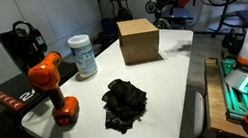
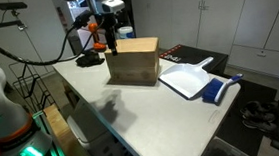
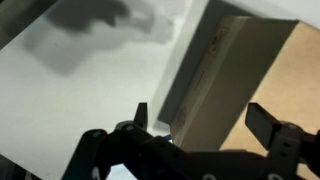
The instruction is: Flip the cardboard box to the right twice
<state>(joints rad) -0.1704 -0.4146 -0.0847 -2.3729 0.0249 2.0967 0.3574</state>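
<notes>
The brown cardboard box [image 1: 138, 40] stands on the white table [image 1: 172, 81], and both exterior views show it [image 2: 133, 63]. In the wrist view its shaded side and brown face [image 3: 235, 70] fill the right half. My gripper [image 3: 203, 120] is open, with one finger on each side of the box's edge and nothing clamped. In an exterior view the gripper [image 2: 110, 47] hangs at the top left corner of the box. In an exterior view it [image 1: 160, 14] is dark and sits just behind the box.
An orange drill [image 1: 52, 88], a white canister [image 1: 82, 57] and a black cloth [image 1: 125, 102] are on the table, and a black machine [image 1: 20, 44] is beside it. A white dustpan [image 2: 186, 80] and a blue brush [image 2: 221, 88] lie beside the box.
</notes>
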